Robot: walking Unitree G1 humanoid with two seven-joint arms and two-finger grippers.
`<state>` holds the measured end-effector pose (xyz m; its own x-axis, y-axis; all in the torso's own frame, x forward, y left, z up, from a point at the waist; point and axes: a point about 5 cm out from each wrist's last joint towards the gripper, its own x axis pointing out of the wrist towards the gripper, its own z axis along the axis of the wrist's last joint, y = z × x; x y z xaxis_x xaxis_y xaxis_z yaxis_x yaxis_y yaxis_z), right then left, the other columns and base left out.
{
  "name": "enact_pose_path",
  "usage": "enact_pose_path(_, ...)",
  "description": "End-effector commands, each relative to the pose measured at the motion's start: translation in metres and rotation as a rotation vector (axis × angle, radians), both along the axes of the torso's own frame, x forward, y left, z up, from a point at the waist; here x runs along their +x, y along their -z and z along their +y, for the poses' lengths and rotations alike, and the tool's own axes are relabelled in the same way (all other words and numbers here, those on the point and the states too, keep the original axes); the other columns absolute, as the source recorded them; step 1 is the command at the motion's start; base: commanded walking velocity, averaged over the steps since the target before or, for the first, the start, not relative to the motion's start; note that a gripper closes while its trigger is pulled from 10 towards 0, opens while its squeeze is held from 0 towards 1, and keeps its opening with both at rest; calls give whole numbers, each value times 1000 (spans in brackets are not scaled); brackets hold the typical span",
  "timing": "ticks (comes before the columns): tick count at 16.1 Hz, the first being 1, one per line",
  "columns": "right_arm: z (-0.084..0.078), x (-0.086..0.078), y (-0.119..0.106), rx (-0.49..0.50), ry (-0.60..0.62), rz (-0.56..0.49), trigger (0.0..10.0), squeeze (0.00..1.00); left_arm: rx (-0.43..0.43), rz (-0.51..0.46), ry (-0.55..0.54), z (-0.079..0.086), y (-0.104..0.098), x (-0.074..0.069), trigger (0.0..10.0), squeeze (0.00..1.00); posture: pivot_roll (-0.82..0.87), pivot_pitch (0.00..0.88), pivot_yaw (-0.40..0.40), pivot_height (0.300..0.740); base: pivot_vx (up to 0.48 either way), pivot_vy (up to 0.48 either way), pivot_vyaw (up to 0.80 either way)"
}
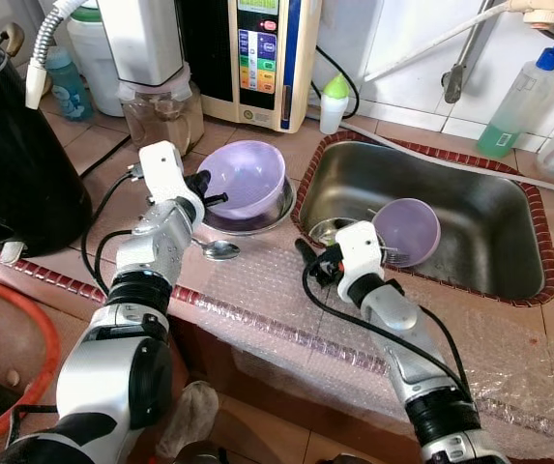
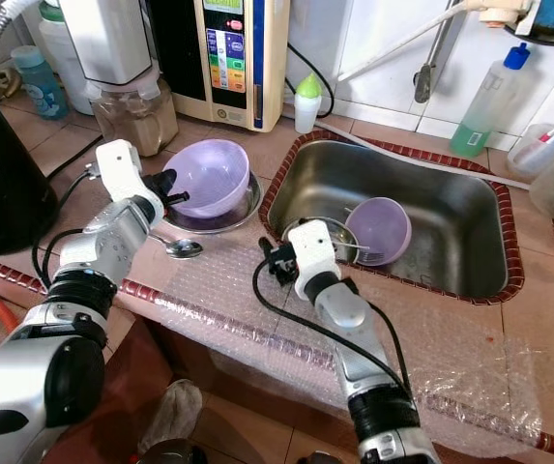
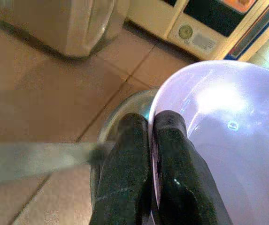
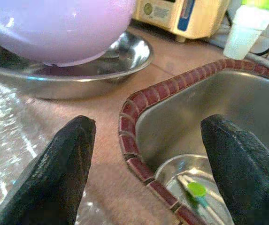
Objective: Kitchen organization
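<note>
Black kettle [image 1: 11,145] far left; green-liquid bottle [image 1: 518,101] behind sink, by wall.

Lilac bowl [image 1: 247,177], black fingers [image 3: 172,140], possibly steel-grey dish [image 4: 101,61]

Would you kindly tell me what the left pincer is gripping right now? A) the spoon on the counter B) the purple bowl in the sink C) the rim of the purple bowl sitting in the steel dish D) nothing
C: in the left wrist view the left pincer has its fingers closed on the rim of the purple bowl, which sits in the steel dish on the counter.
</note>
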<state>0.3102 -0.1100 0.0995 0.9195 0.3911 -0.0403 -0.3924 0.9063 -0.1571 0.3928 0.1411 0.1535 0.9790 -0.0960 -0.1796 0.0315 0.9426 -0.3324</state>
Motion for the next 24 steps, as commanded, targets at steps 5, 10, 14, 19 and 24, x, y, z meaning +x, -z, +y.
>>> enact_pose_path(5, -17, 15, -44, 221, 123, -161, 10000, 0, 171, -240, 6, -7, -31, 0, 0, 0, 2, 0, 37, 740, 0, 0, 0)
enact_pose_path(10, -4, 25, -80, 436, 34, -186, 10000, 0, 346, -344, 53, -26, -35, -5, 0, 0, 4, 0, 30, 740, 0, 0, 0)
enact_pose_path(14, 9, 28, -80, 455, -26, -135, 10000, 0, 380, -414, 96, -42, -40, -11, 0, 0, 6, 0, 20, 740, 0, 0, 0)
enact_pose_path(19, 20, 49, -73, 461, 46, -45, 3529, 0, 393, -509, 131, -57, -51, -22, 0, 0, 15, 0, 10, 740, 0, 0, 0)
enact_pose_path(24, 27, 63, -85, 490, 93, -47, 0, 0, 405, -545, 148, -62, -53, -30, 0, 0, 25, 0, 0, 740, 0, 0, 0)
